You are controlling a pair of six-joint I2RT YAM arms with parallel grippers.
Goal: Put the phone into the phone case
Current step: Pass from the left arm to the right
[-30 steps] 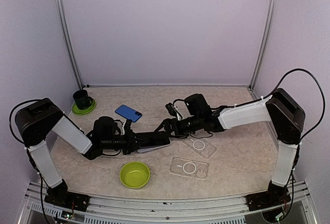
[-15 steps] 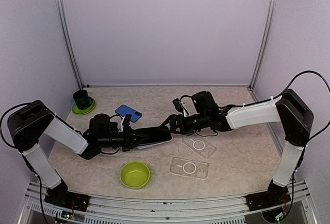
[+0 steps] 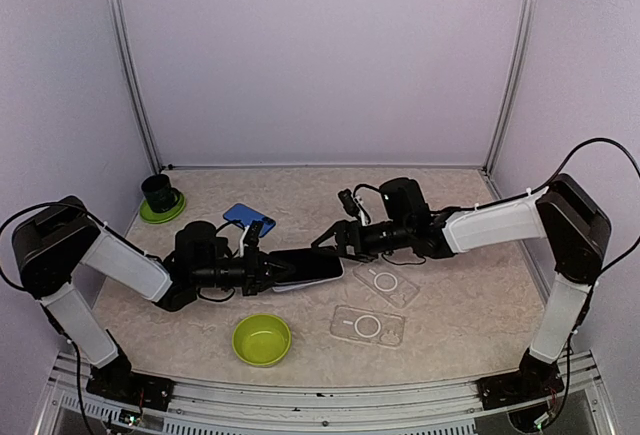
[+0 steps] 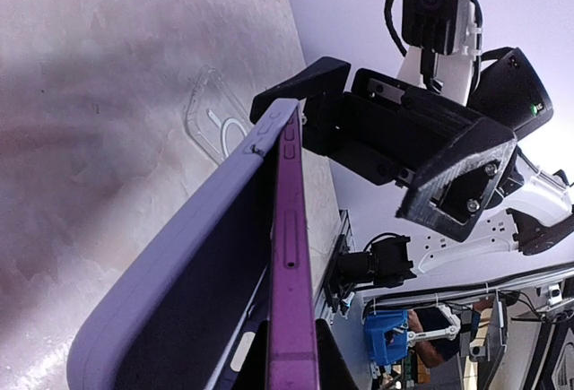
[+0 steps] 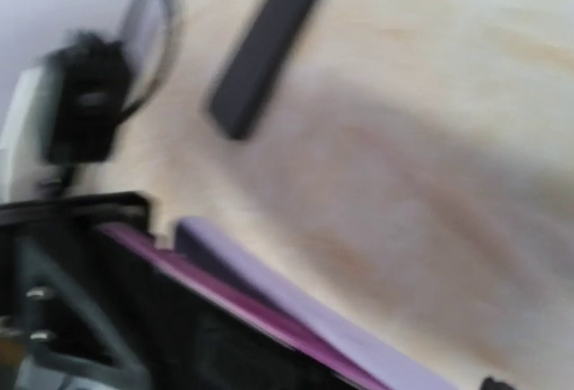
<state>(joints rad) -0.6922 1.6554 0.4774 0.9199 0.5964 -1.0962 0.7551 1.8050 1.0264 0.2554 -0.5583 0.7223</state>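
Note: you had the left gripper (image 3: pixel 268 273) clenched on the phone (image 3: pixel 308 266), which sat partly in the lavender case (image 4: pixel 170 300). Both stuck out past its fingertips and appeared raised off the table. In the left wrist view the phone's purple edge stood proud of the case lip along one side, so I judged it not fully seated. The right gripper (image 3: pixel 336 240) had its jaws spread and carried nothing. It sat right at the far end of the phone, with one finger at the top corner; I could not confirm contact.

Risks as I judged them:
- A push from the right gripper at that free end would have acted far out from the left fingertips. That could have twisted the phone in the pinch or slid it out.
- Pressing on one corner alone could have popped the opposite corner back out of the case.
- If the right jaws had closed on the case lip only, they might have peeled the case off instead of seating it.
- A dropped phone would have landed near the clear case (image 3: pixel 387 283) just under the right gripper, or by the green bowl (image 3: pixel 262 340) nearer the left one.
- The right wrist view was blurred, so you could not have trusted it for alignment.
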